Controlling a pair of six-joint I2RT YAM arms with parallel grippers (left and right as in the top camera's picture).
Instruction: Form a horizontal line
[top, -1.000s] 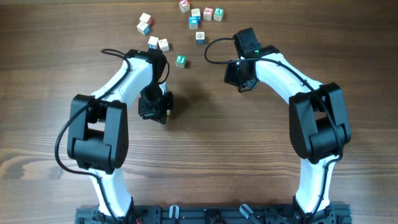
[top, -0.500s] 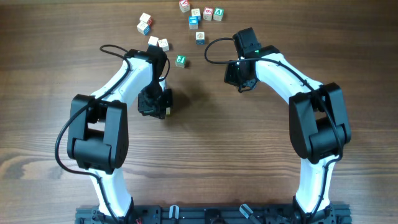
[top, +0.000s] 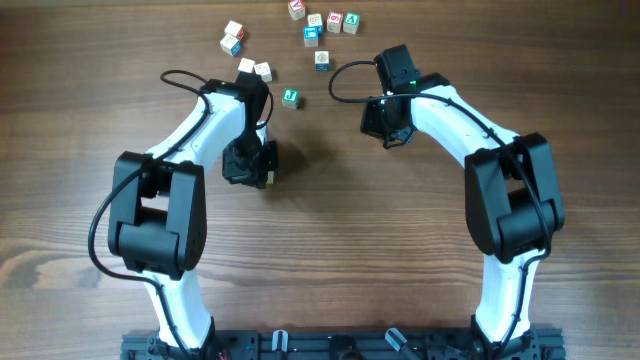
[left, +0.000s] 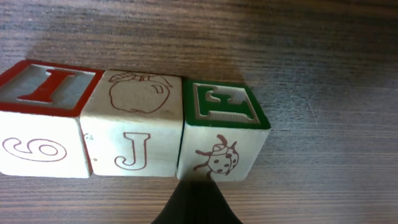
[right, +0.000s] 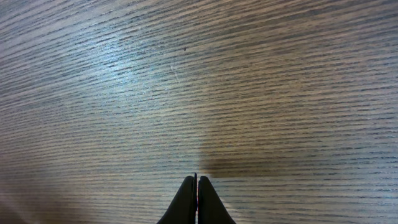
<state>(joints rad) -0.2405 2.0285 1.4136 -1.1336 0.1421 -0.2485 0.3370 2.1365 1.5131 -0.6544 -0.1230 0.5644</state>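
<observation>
Three-cube horizontal line (left: 134, 127): light, rigid wood, likely slippery; grasp opposite side faces. Fingers of left gripper (left: 196, 200) and right gripper (right: 197, 199) together, empty.

Left end effector (left: 198, 200): fingers together, arm bent at elbow. Right end effector (right: 196, 198): fingers pressed closed, arm bent inward.

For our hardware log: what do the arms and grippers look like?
The left arm and right arm have white links and bulky black joint housings. A thin black cable loops out near each wrist. The left gripper and right gripper are black, tapering to a point.
</observation>
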